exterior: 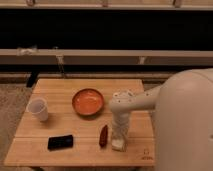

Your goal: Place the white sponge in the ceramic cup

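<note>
Small whitish-cream soft rectangular sponge (118, 146) is seen near-right on the wooden tabletop (55, 89), directly under the downward pincer (119, 139). Pincer state cannot be told. Sponge is judged light, squashy, non-fragile, best gripped mid-block across its narrow width. Small white handleless ceramic cup (38, 109) is set well apart, left.

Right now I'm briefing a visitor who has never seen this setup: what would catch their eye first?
The bulky white robot arm fills the right side, its gripper pointing down at the front right of the wooden table, right at the white sponge. Next is the orange bowl at the table's middle, and the ceramic cup stands far off near the left edge.
</note>
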`<state>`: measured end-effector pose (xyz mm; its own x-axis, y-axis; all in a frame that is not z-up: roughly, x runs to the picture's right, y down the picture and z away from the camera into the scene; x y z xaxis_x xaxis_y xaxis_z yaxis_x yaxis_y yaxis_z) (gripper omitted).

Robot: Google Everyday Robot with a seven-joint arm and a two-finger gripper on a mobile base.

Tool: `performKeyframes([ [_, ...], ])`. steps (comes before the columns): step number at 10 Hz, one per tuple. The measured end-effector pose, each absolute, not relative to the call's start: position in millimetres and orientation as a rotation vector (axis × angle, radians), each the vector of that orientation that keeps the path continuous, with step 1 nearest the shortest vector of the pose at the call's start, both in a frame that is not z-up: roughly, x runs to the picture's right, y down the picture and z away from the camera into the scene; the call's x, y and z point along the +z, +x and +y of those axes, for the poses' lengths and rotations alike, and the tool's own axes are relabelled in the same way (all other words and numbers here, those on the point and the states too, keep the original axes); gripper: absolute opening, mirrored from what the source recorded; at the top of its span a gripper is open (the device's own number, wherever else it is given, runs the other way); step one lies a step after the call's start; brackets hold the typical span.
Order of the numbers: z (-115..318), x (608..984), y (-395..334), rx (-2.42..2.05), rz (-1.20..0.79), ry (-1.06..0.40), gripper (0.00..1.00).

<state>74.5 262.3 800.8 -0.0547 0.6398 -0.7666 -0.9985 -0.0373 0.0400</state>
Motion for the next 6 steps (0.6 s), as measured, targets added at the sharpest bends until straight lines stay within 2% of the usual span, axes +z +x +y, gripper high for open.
performKeyframes([
  [2,259.5,800.2,74.1,1.510,0.700,-0.666,0.20],
  [3,250.3,796.2,74.7,1.514,0.690,-0.651,0.08],
  [4,238.3,790.8,75.6,1.516,0.679,-0.637,0.02],
  [6,207.5,778.6,75.1,1.502,0.641,-0.616,0.00],
])
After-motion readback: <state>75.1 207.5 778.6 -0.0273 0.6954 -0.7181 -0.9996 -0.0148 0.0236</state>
